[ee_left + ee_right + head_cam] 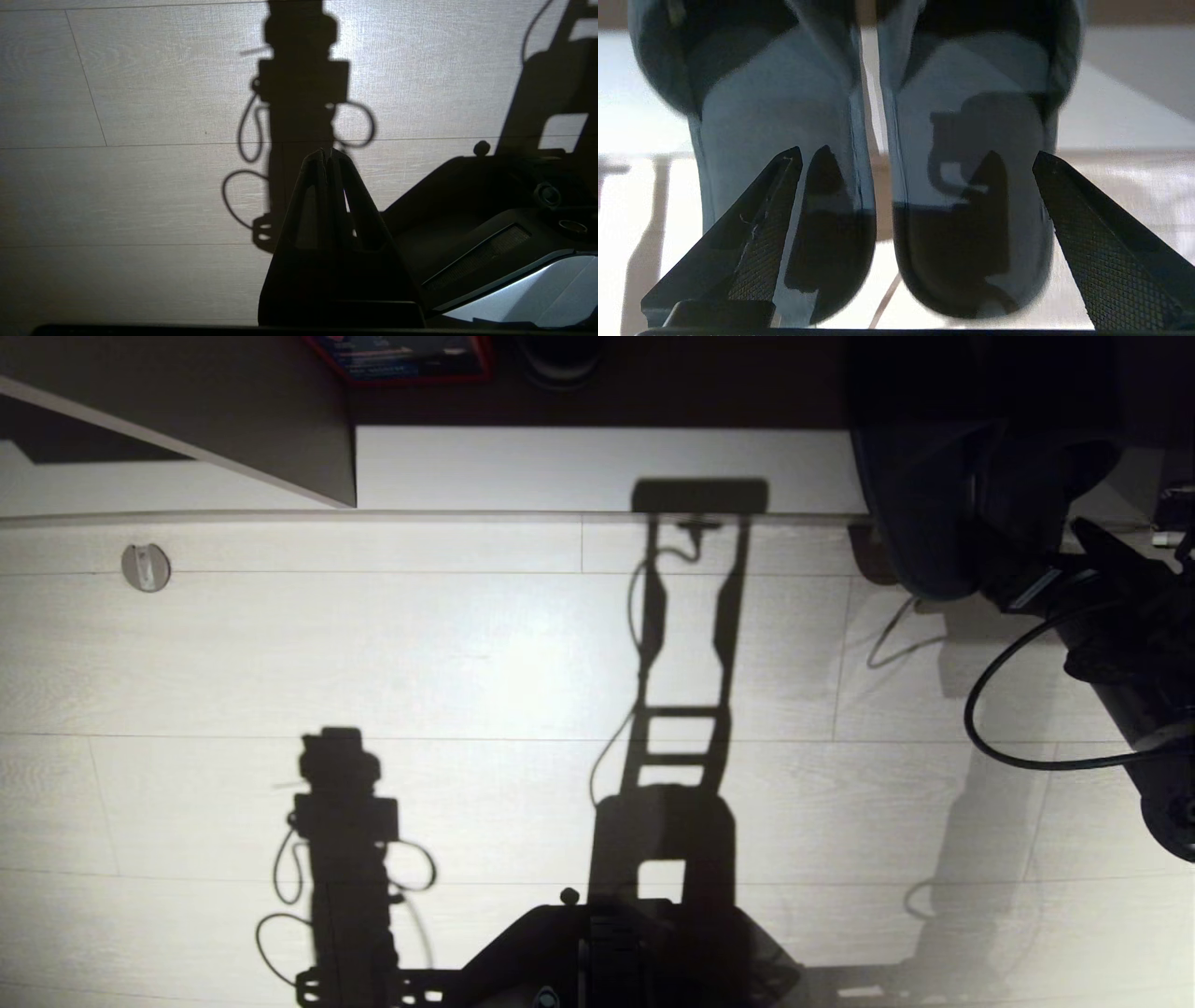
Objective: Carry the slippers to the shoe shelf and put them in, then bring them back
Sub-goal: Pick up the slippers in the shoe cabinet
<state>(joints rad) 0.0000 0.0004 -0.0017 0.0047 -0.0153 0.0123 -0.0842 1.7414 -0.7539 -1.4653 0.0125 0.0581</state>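
Observation:
The slippers (784, 140), a blue-grey pair, lie side by side in the shoe shelf, jutting out over the pale floor, with their heels toward my right wrist camera and their toes pointing into the shelf. My right gripper (916, 154) is open wide. One finger (756, 233) stands over the left slipper and the other finger (1101, 242) stands just outside the right slipper (971, 140), touching neither. In the head view my right arm (1111, 644) hides part of the slippers. The shoe shelf shows there by its pale base board (607, 467) and its divider (280, 429). My left gripper (327, 154) hangs shut and empty over the floor.
A red box (401, 359) and a black shoe (560, 359) stand deep in the shelf. A round doorstop (146, 567) sits on the floor at the left. A black cable (990, 709) loops from my right arm. My base (616, 952) is at the near edge.

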